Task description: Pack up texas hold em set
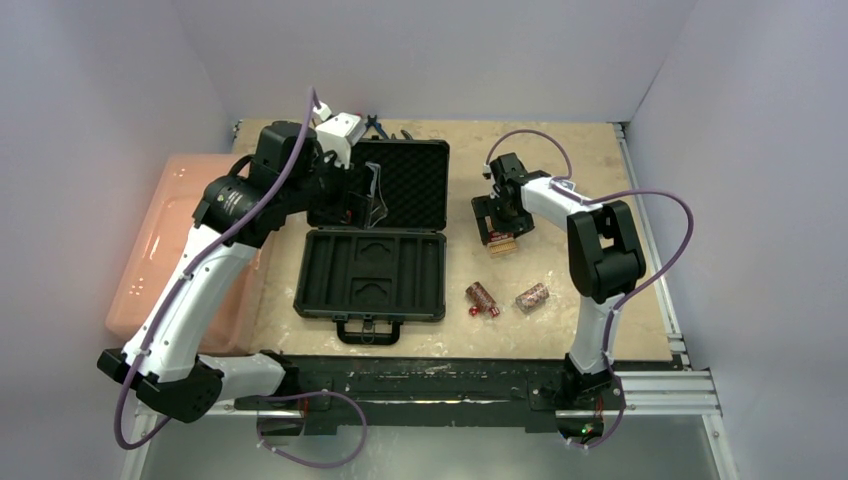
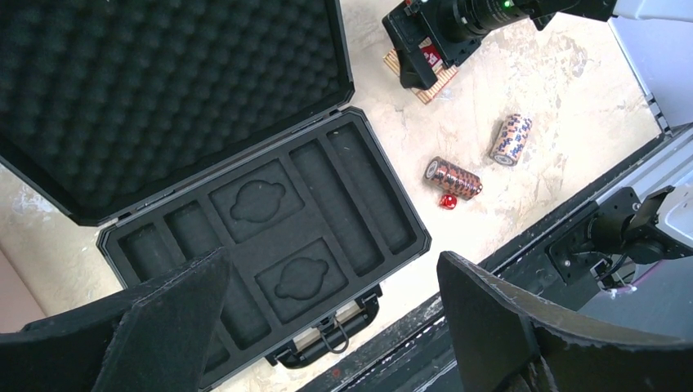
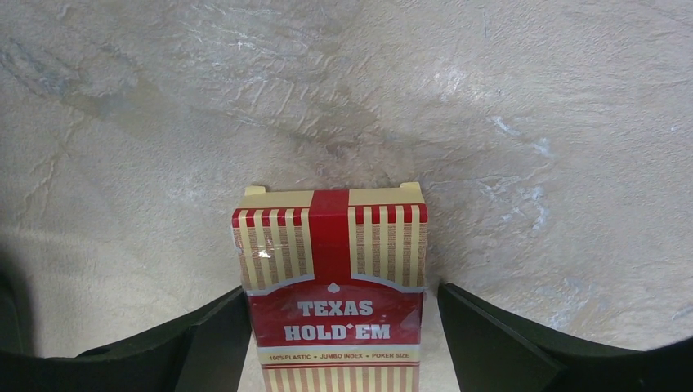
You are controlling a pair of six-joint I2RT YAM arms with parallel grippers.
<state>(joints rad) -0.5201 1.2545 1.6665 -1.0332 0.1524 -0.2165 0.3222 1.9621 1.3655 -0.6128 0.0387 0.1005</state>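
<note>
– Surface and room?
– Beige marbled tabletop (image 1: 570, 170); pale grey-lilac walls on three sides. Translucent pink plastic bin (image 1: 165, 250) at the left edge of the overhead view.
– Any writing?
– Red-and-cream striped card deck box (image 3: 331, 286) reads "TEXAS HOLD'EM", with "100%PLASTIC • JUMBO INDEX • POKER SIZE" under it. Nothing else legible.
– Deck's place and heading?
– Right of centre overhead, flat on the table, face up. In the right wrist view its long axis runs bottom to top of frame, flap end uppermost, lettering upright.
– Fingers?
– Those of the right gripper (image 3: 343, 292) stand wide, straddling the deck's long sides. Narrow gap at the right finger; the left sits close to the edge, contact unclear. Those of the left gripper (image 2: 333, 260) are spread wide, holding nothing, above the black foam-lined hard case (image 2: 270, 220).
– Case?
– Open at centre, long axis left-right overhead, lid toward the top, handle toward the bottom. Reddish chip roll (image 1: 482, 297) and paler chip roll (image 1: 532, 296) lie on their sides at its lower right, red dice (image 1: 472, 312) just beside the first.
</note>
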